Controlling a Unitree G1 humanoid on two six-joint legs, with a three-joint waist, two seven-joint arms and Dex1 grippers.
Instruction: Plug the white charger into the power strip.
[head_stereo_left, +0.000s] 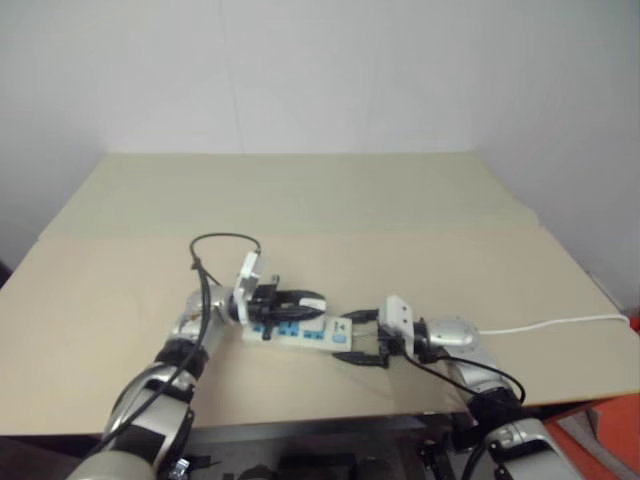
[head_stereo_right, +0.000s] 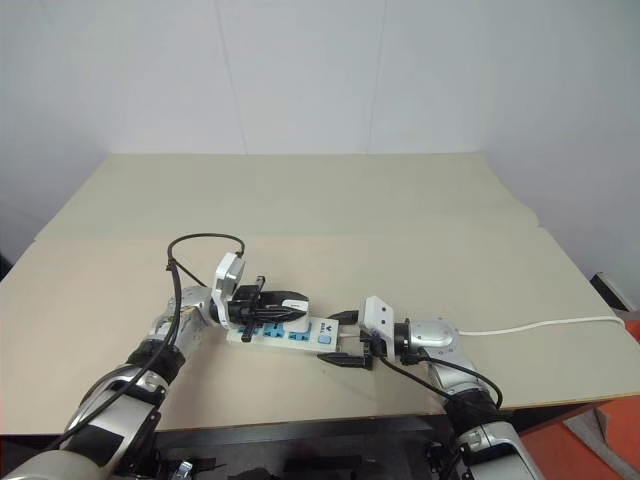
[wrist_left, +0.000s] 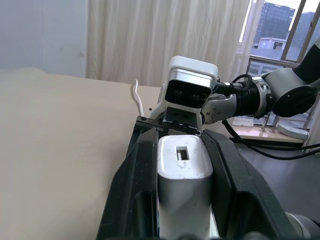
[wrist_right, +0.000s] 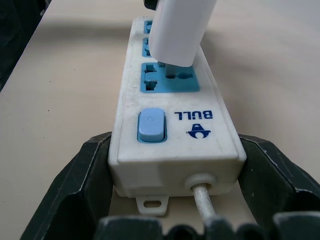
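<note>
My left gripper (wrist_left: 172, 134) is shut on the white charger (wrist_left: 182, 175), a small rounded block gripped by its sides. It holds the charger tilted over the power strip (head_stereo_left: 310, 337), which lies flat on the table. In the right wrist view the charger (wrist_right: 177, 30) has its lower end at the blue socket face nearest the switch (wrist_right: 151, 125). My right gripper (wrist_right: 175, 150) clasps the strip's switch end, one black finger against each side. The strip's thin white cord (head_stereo_left: 550, 323) runs off to the right.
The beige table (head_stereo_right: 330, 200) stretches wide behind the strip, up to a white wall. Its front edge lies just under my arms. An orange object (head_stereo_left: 610, 430) sits below the table's right front corner.
</note>
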